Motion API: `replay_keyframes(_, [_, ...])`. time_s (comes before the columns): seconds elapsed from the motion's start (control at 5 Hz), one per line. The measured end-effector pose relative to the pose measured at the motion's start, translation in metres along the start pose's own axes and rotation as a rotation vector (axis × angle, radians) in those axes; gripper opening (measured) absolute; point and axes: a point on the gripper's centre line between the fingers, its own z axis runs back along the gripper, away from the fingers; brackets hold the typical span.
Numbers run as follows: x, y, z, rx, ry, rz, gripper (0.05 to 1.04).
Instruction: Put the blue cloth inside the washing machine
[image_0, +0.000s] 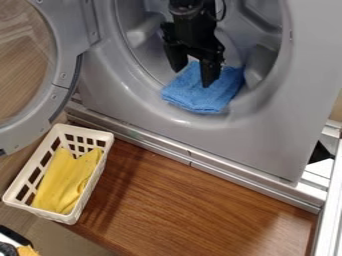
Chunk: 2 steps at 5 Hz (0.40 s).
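Hanging at the mouth of the washing machine (267, 142), the claw (193, 78) stands wide over the blue cloth (190, 97) lying by the lower rim (179, 120).

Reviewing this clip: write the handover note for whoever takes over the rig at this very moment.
Gripper: in the washing machine's opening, fingers apart, right over the blue cloth; no firm grip to be made out.
Blue cloth: at the bottom of the opening, its near edge on the front lip.
Washing machine: door open.
Done: cloth is in the opening.
Left: make sure the cloth is free, perhaps nudge it deeper, then back the gripper out.
Not part of the job: yellow cloth in the white basket outside the machine.
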Motion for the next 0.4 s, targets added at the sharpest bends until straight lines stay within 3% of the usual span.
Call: replay_keyframes(0.4, [-0.065, -0.041, -0.012, 0.017, 0.09, -0.062, 1.001])
